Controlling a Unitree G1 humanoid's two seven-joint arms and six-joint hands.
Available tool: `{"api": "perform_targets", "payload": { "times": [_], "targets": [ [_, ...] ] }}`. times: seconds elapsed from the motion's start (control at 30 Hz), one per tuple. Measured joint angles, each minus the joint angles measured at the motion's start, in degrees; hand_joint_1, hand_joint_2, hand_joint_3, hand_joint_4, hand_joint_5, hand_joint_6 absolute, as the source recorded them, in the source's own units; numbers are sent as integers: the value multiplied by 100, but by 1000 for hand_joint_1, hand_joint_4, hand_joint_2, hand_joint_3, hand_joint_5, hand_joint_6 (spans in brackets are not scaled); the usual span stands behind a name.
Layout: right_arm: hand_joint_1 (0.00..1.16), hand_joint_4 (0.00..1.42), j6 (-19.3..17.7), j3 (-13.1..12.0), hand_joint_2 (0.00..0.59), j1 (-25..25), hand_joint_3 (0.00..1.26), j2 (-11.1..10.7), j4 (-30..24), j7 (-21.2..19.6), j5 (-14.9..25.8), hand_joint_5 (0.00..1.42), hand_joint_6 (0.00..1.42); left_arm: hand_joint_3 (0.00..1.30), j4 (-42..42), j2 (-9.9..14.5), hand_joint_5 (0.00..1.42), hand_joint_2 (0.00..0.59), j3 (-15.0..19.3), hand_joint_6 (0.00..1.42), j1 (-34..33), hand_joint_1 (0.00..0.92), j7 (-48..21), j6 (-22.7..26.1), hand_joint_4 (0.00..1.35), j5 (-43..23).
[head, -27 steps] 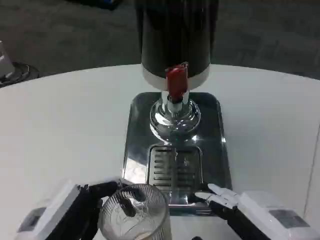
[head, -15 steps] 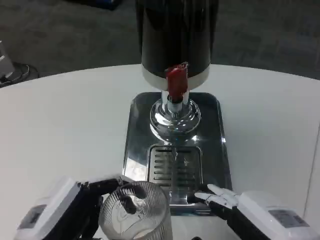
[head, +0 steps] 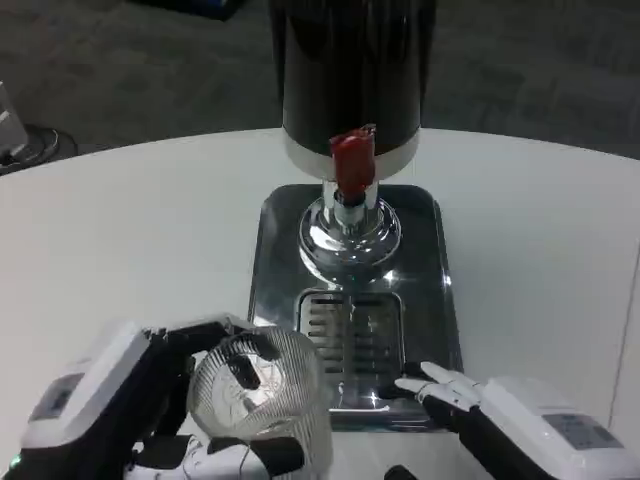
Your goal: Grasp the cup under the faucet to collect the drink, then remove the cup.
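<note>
Dark grey carpet beyond a round white table. At the table's centre, a drink dispenser: tall black body with a silver band at its base, a red tap handle at the front, a chrome faucet below it. Under that, a shiny steel base tray with a slotted drip grate near its front edge. At lower left, close to the camera, the left hand, white back toward the picture's left, black and white fingers wrapped around a clear ribbed cup; fingers visible through the glass on the far side and beneath it, so clamped on the cup. Cup upright, mouth toward the camera, overlapping the tray's front left corner, well short of the faucet and to the left of the grate; whether any drink is inside, cannot tell. At lower right, the right hand, white fingertips stretched toward the tray's front edge just right of the grate, fingers apart, holding nothing. Contact between those fingertips and the tray: cannot tell.
</note>
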Motion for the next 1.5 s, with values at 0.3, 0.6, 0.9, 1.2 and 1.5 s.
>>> {"api": "perform_targets", "payload": {
  "times": [0.3, 0.6, 0.9, 1.2, 1.5],
  "targets": [
    [368, 63, 2, -192, 446, 116, 187, 10, -86, -1, 25, 75, 113, 1000, 692, 89, 1325, 34, 78, 1424, -661, 497, 62, -54, 1144, 94],
    [368, 64, 4, -284, 446, 77, 157, 93, -140, -8, 51, 85, 113, 1000, 1832, 204, 1325, 33, -54, 1424, -1564, 495, 408, -118, 1144, 523],
    [368, 76, -10, -390, 446, 98, 163, 75, -199, -7, 252, 95, 113, 1000, 2929, 179, 1325, 33, -714, 1424, -2486, 495, 837, -121, 1144, 1062],
    [368, 85, 3, -452, 446, 275, 168, 68, -368, 27, 363, 104, 113, 1000, 3752, 32, 1325, 33, -1298, 1424, -3338, 495, 1089, -87, 1144, 1359],
    [368, 86, 2, -524, 446, 444, 174, 37, -457, 27, 399, 109, 113, 1000, 4192, 23, 1325, 33, -1554, 1424, -3800, 495, 1200, -70, 1144, 1406]
  ]
}}
